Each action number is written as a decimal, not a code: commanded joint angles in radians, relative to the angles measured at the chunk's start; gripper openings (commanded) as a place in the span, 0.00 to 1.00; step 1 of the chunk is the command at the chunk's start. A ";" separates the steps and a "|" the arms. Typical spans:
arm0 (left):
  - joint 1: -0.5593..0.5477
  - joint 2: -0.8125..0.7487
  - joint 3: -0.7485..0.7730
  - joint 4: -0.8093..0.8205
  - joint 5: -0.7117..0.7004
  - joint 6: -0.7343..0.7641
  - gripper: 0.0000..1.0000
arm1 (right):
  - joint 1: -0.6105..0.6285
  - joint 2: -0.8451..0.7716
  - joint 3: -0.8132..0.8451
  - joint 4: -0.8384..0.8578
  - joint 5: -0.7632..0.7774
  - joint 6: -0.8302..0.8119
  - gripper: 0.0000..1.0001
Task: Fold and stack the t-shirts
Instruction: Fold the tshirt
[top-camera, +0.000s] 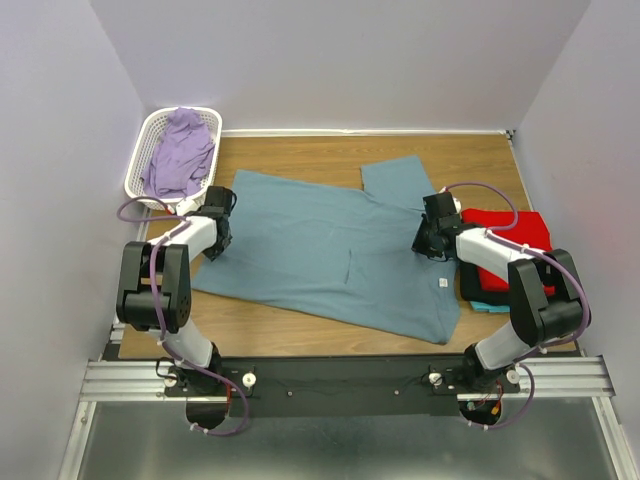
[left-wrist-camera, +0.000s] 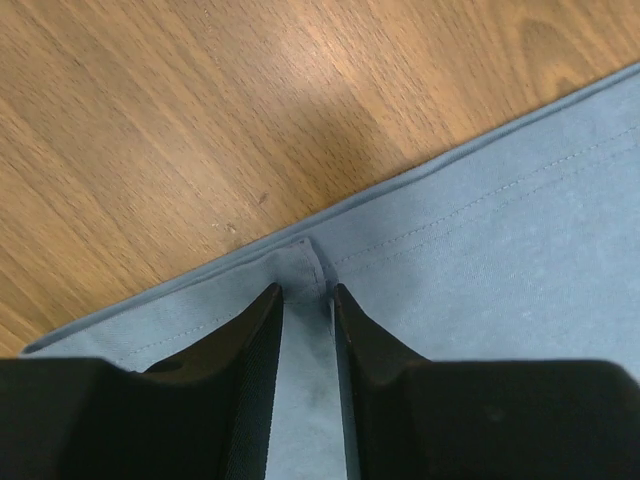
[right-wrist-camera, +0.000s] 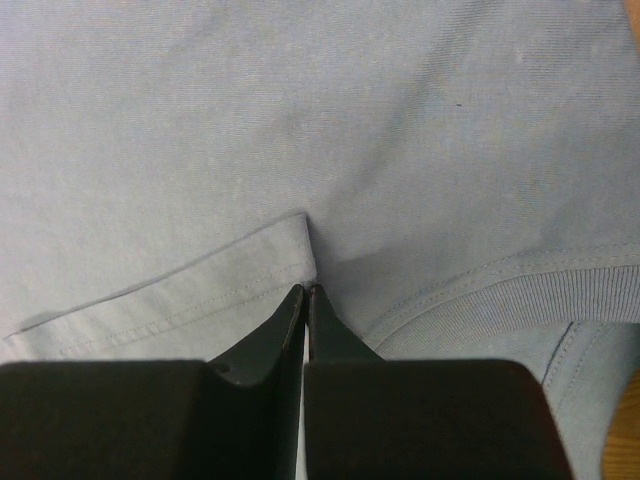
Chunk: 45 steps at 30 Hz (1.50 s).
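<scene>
Left fingers (left-wrist-camera: 255, 340) stand parted over the hem of the blue shirt (top-camera: 330, 250), cloth lying loose between them. The right fingers (right-wrist-camera: 285, 330) are clenched on a pinch of that shirt near the collar. It lies spread flat across the desk (top-camera: 300, 155), so its folding looks barely begun. A folded red shirt (top-camera: 510, 228) sits on a black one (top-camera: 482, 304) at the right. The basket (top-camera: 140, 160) holds a crumpled purple garment (top-camera: 180, 150).
</scene>
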 joint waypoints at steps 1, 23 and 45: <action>-0.006 0.012 0.009 -0.004 -0.014 -0.023 0.33 | 0.009 -0.031 0.001 0.024 -0.004 0.000 0.09; -0.006 -0.106 -0.013 -0.012 -0.002 0.026 0.00 | 0.008 -0.087 -0.007 0.034 -0.019 -0.009 0.00; -0.006 -0.168 0.012 -0.030 -0.007 0.041 0.00 | 0.009 -0.265 -0.096 0.032 0.053 0.009 0.00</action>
